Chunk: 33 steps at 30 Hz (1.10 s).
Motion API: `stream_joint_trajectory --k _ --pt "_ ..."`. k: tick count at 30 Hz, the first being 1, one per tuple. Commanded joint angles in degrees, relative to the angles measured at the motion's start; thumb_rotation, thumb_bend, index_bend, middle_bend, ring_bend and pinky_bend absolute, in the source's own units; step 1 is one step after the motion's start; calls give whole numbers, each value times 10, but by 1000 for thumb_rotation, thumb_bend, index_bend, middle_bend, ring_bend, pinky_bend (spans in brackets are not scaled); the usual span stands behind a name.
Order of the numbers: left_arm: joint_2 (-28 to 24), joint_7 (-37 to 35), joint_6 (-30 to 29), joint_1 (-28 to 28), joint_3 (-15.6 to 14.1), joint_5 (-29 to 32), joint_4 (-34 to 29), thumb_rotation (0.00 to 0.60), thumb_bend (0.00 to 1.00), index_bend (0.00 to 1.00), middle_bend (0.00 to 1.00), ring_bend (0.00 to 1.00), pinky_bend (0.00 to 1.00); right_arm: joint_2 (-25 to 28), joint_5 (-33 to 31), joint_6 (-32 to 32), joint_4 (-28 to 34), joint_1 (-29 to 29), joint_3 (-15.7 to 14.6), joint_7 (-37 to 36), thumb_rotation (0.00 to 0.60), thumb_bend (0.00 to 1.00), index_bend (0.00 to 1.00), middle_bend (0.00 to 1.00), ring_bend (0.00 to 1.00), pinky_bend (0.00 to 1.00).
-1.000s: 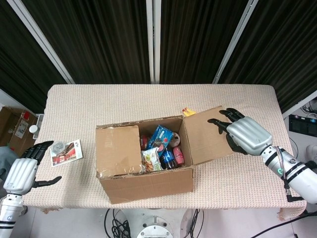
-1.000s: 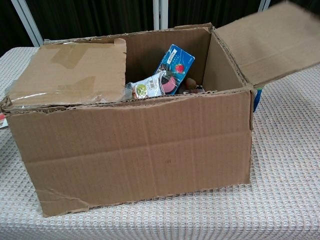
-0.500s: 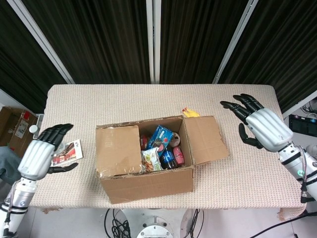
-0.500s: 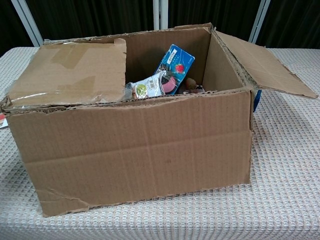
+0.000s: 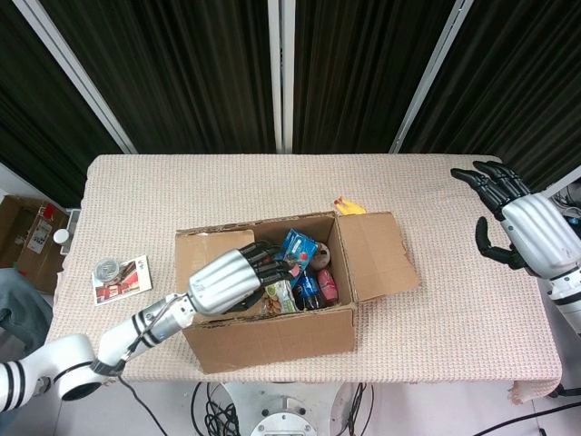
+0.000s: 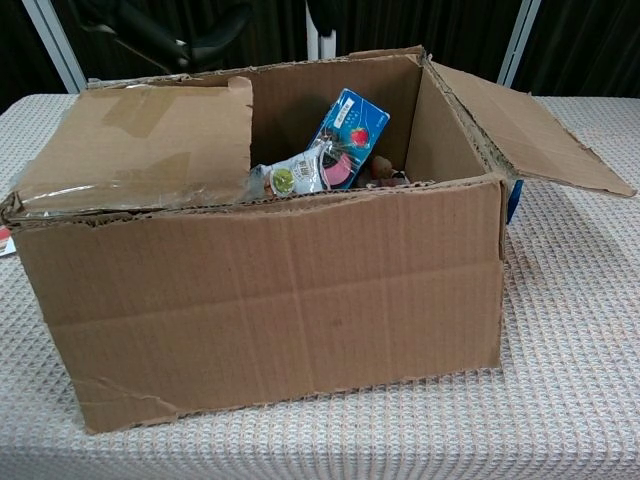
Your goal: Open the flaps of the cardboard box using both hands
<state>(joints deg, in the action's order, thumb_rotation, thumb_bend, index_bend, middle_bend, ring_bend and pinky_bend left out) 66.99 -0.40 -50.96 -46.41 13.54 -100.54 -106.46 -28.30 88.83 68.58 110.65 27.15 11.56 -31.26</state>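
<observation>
My left hand, fingers partly closed and empty, is above the closed flap; stiff, light cardboard, I would hook its inner edge.

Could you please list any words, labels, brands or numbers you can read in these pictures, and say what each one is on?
None can be read.
Blue carton in the cardboard box: printed picture, text too small.
Green-and-white packet: a barcode shows, digits blurred.
Booklet on the table: print too small.
Side box off the table: label blurred.
</observation>
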Motion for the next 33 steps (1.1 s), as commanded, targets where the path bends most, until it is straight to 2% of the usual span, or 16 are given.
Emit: stream_joint_trajectory --k 1,8,18,33 --pt "25 30 48 -46 -2 -14 39 600 887 305 290 102 203 -2 3 7 -11 -7 -1 -10 600 744 0 119 0 0" --pt "29 123 112 -87 -5 10 59 600 963 309 312 97 202 -10 8 12 -32 -15 -1 -29 600 741 0 121 0 0" --pt "-31 252 178 -104 -16 71 47 600 976 318 324 97 200 -20 13 6 -42 -13 2 -30 600 741 0 123 0 0" --pt "-100 352 199 -112 -43 111 -3 600 982 362 348 97 199 -35 10 -10 -37 -2 9 -23 600 741 0 122 0 0"
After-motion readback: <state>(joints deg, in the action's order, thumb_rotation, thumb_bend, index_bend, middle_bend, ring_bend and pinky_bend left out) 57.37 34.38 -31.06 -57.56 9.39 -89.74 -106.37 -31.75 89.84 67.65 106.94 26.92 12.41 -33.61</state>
